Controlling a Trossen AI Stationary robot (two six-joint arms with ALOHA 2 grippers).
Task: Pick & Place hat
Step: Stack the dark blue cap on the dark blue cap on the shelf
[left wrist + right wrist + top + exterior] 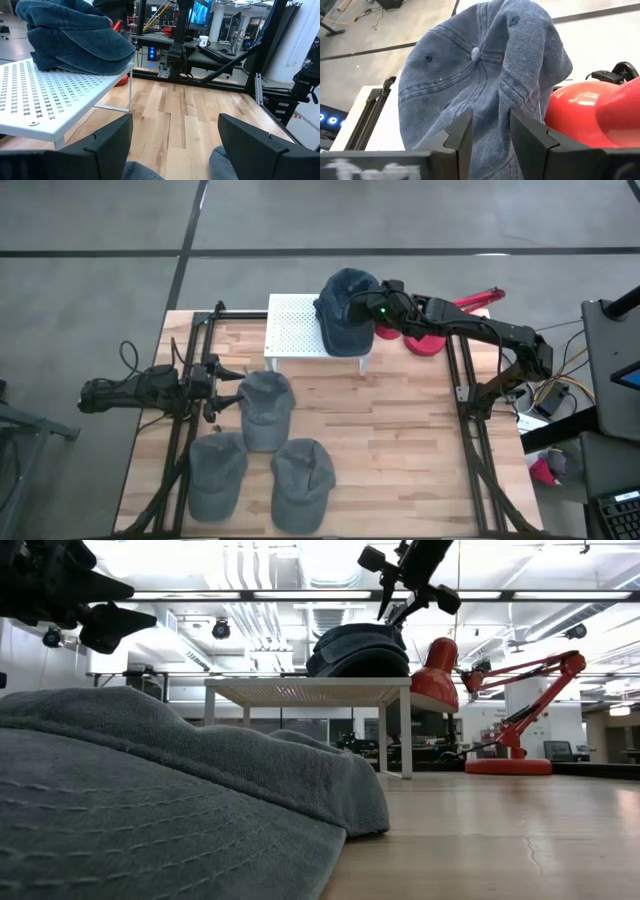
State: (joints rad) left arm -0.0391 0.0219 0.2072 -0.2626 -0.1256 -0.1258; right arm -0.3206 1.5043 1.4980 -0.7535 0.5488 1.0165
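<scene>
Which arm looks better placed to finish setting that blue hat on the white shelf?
The right. Its gripper already pinches the blue denim hat over the white perforated shelf; the left gripper waits open beside the grey hats.

A red desk lamp stands at the table's far right edge — wooden planks, dark frame rails.
</scene>
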